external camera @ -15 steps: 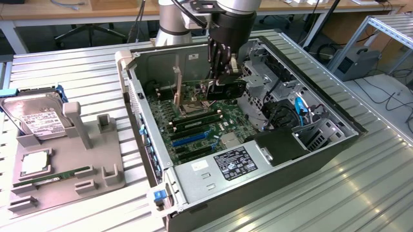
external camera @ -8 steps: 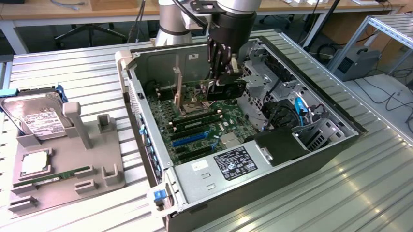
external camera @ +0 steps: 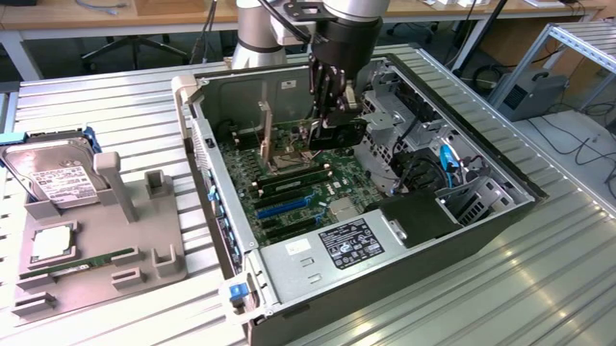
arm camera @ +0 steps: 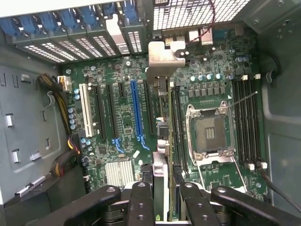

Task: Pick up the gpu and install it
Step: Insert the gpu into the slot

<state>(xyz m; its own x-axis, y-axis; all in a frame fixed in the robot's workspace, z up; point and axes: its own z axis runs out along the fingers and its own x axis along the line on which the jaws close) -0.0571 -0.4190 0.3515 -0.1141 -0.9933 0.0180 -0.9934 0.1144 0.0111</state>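
On the ribbed metal table (external camera: pixel 539 288), our gripper (arm camera: pixel 162 197) grasps the black, silver-bracketed gpu (arm camera: pixel 163 141) over the motherboard (arm camera: pixel 122 117).

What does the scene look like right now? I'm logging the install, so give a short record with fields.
tool: inside the open computer case, shut on the gpu
gpu: held edge-on above the motherboard, silver bracket toward the rear slots
cpu socket: empty
gray holder: outside the case, hard drive and RAM stick on it
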